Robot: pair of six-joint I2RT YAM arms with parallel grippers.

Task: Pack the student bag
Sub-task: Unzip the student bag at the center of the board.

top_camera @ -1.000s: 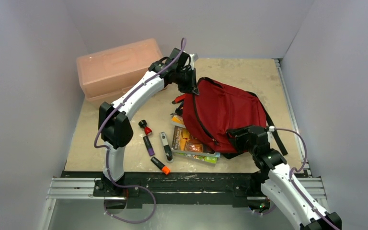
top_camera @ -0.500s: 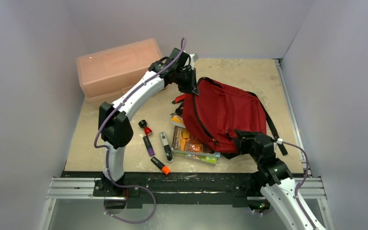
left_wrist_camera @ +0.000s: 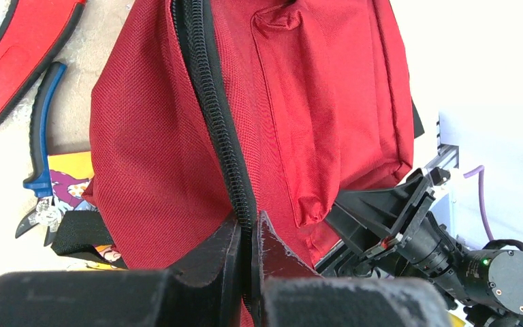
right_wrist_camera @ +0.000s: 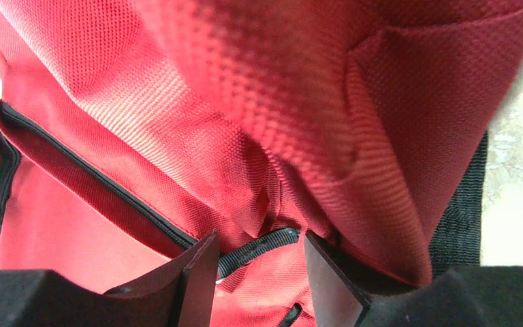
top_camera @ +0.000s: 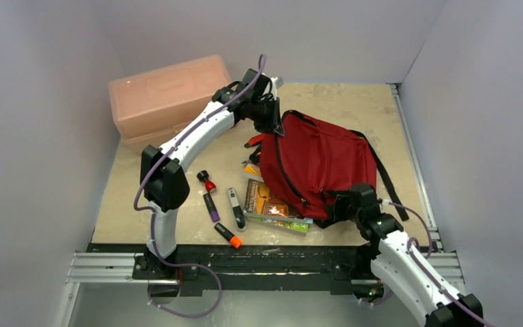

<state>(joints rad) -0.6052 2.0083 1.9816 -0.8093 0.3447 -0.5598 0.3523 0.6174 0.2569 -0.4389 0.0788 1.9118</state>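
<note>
The dark red student bag (top_camera: pixel 320 160) lies at the middle right of the table, with black straps and zipper lines. My left gripper (top_camera: pixel 273 122) is at its far left corner. In the left wrist view it (left_wrist_camera: pixel 249 235) is shut on the bag's black zipper line (left_wrist_camera: pixel 208 102). My right gripper (top_camera: pixel 335 206) is at the bag's near edge. In the right wrist view it (right_wrist_camera: pixel 259 262) is open, its jaws either side of a black zipper strip (right_wrist_camera: pixel 262 243) among folds of the red fabric (right_wrist_camera: pixel 245 102).
A pale pink lidded box (top_camera: pixel 167 95) stands at the back left. Colourful booklets (top_camera: pixel 272 206) stick out from under the bag's left side. Several markers (top_camera: pixel 210 206) lie on the table to their left. Blue-handled pliers (left_wrist_camera: pixel 41 146) lie beside the bag.
My right gripper has shifted a little nearer at the bag's near edge. The left arm has stayed put, holding the zipper line.
</note>
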